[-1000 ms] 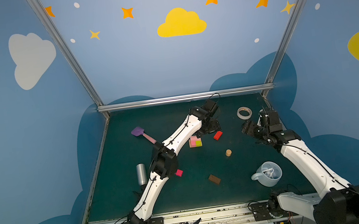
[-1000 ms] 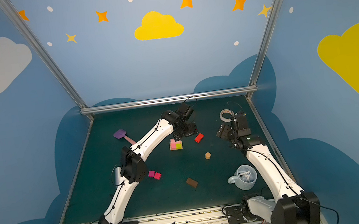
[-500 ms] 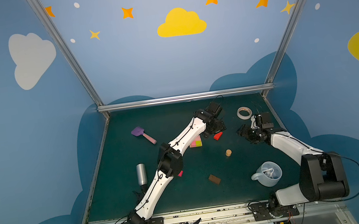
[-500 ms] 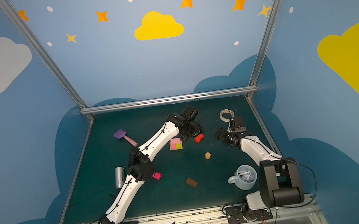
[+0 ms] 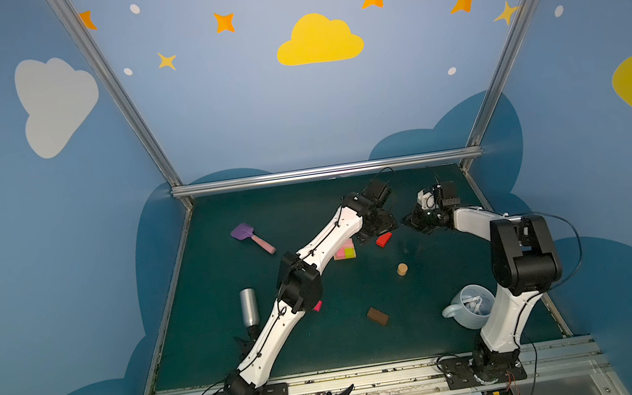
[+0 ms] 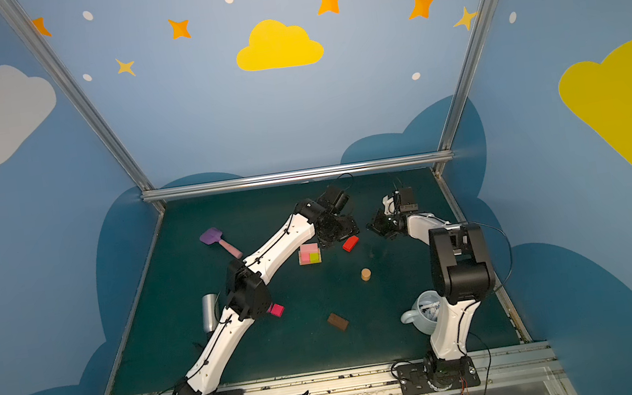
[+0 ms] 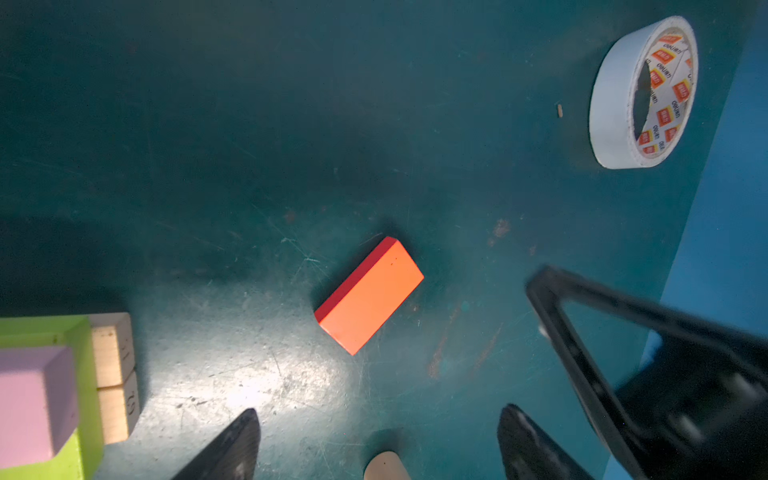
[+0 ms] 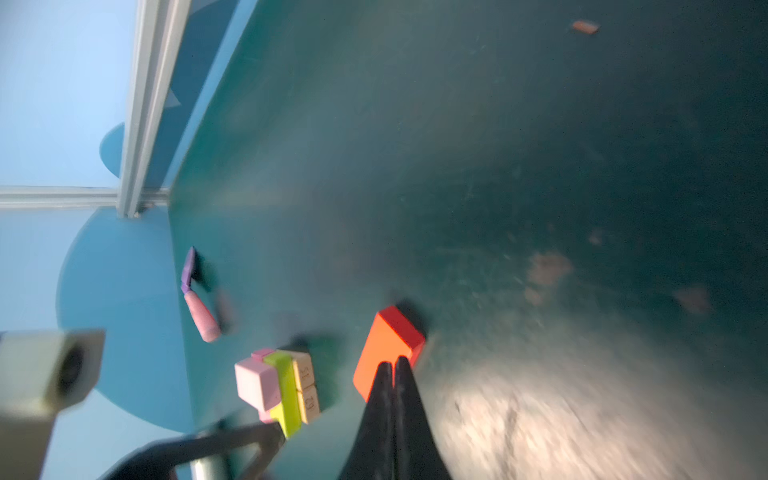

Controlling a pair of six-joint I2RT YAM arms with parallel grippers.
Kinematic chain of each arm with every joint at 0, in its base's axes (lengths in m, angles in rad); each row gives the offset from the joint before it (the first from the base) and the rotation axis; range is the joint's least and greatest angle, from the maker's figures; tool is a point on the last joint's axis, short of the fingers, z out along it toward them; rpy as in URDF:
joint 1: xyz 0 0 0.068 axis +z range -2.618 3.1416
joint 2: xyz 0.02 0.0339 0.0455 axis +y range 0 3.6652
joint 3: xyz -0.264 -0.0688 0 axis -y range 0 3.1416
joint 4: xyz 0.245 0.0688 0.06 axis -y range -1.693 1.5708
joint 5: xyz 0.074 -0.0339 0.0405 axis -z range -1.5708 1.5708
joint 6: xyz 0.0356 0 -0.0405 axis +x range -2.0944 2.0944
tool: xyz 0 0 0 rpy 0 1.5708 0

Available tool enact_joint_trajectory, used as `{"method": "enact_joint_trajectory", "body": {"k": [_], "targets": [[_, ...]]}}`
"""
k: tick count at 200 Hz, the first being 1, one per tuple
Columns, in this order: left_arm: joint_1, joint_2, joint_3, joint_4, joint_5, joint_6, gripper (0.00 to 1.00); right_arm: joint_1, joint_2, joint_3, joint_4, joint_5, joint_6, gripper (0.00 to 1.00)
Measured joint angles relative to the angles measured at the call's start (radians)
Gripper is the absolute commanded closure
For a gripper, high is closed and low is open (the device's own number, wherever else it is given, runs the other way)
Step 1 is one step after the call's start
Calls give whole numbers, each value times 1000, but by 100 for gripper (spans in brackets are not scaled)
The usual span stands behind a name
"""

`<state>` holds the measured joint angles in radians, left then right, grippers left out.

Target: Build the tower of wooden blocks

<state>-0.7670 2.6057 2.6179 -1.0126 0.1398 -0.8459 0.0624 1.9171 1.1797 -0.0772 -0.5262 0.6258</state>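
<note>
Tower (image 5: 344, 250) part-built; red block (image 5: 383, 240), cylinder (image 5: 401, 269) and brown block (image 5: 377, 316) lie loose. Left gripper (image 7: 380, 415) spread, empty; right gripper (image 8: 392, 365) clenched, empty.

Both top views hang high over the near edge of the table (image 5: 429, 329), tilted down toward its far edge and the back wall (image 5: 315, 114); they take in the whole table, nearly the same picture shifted slightly sideways. The left wrist camera sits close above the table, looking almost straight down past the left claw (image 7: 378, 415) at the red block (image 7: 370, 297), a corner of the tower (image 7: 41, 395) and the tape roll (image 7: 615, 95). The right wrist camera, low and rolled sideways, looks past the right claw (image 8: 392, 365) toward the far left corner. Both wrist views share the red block and tower.
</note>
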Motion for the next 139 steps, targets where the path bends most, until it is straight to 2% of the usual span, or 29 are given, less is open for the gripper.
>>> {"method": "enact_joint_trajectory", "body": {"k": [33,139], "targets": [[0,0,0,0,-14,5,11,10,84,40,28,-37,28,100],[6,15,0,-10,-27,24,11,82,185,112,55,-33,73,100]]}}
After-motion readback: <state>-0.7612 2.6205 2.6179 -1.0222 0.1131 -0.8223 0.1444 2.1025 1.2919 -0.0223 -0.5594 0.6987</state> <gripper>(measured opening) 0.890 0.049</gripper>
